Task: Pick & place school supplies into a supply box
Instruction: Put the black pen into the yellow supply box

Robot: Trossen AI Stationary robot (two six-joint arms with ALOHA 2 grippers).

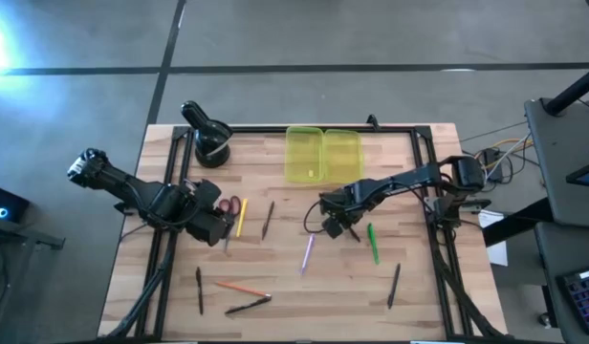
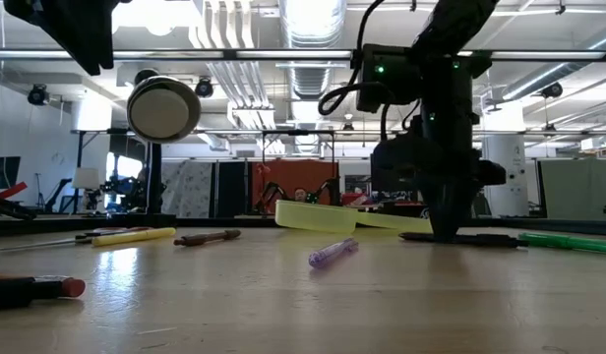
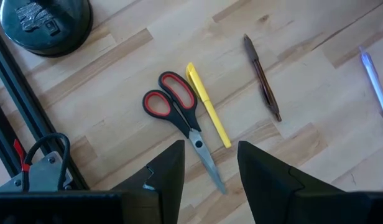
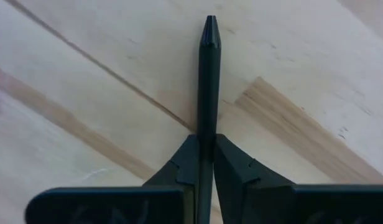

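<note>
The wooden desk [image 1: 275,306] lies under me, its black frame running along the edges. My right arm reaches in from the right side toward the middle, and my left arm comes in from the left. The yellow supply box [image 1: 321,154] sits open at the far middle of the desk, both shallow halves side by side and flat. The black round holder [image 1: 210,148] stands to the left of the box, near the far left corner. My left pincer [image 3: 209,171] hangs part open over the left part of the desk, nothing between its fingers, high above the red-handled scissors [image 3: 179,112], whose blades point toward me. A yellow pen [image 3: 208,106] lies touching the scissors along one side, and a brown pen [image 3: 262,79] lies apart beyond it. My right pincer [image 4: 206,163] is down at the desk near the middle, just in front of the box, narrowed tight on a black pen [image 4: 209,81] that runs out between its fingers over the wood. Beside it lie a green pen [image 1: 373,243] on one side and a purple pen [image 1: 307,254] on the other. Nearer the front edge rest an orange pencil [image 1: 241,287] and three more dark pens, well apart from the box.
</note>
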